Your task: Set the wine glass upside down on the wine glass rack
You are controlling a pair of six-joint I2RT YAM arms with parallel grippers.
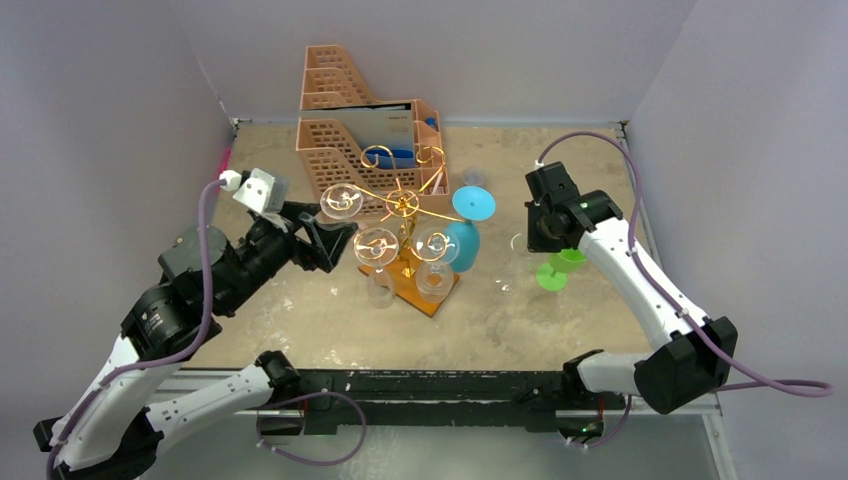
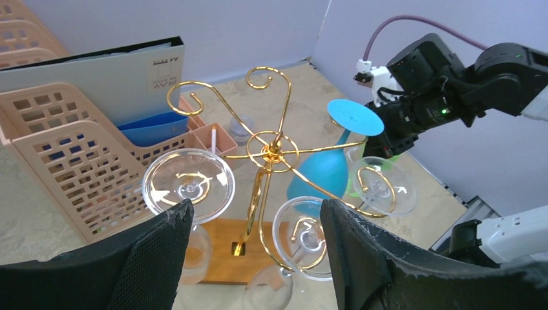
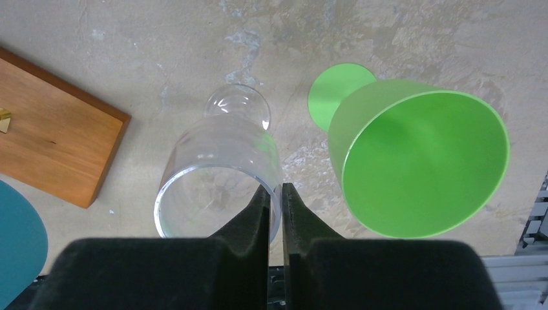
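Note:
The gold wire wine glass rack (image 1: 403, 205) stands mid-table on its wooden base (image 1: 420, 288). Three clear glasses and a blue glass (image 1: 465, 240) hang upside down on it. My right gripper (image 3: 276, 194) is shut on the rim of an upright clear wine glass (image 3: 216, 174), one finger inside the bowl and one outside. A green wine glass (image 3: 413, 155) stands upright just to its right. My left gripper (image 2: 255, 213) is open and empty, close to the rack (image 2: 271, 152) on its left side; it also shows in the top view (image 1: 325, 240).
A peach-orange perforated file organizer (image 1: 345, 130) with a binder stands behind the rack. Another small clear glass (image 1: 473, 178) sits behind the blue one. The corner of the rack's base (image 3: 55, 135) lies left of the held glass. Walls close in on three sides.

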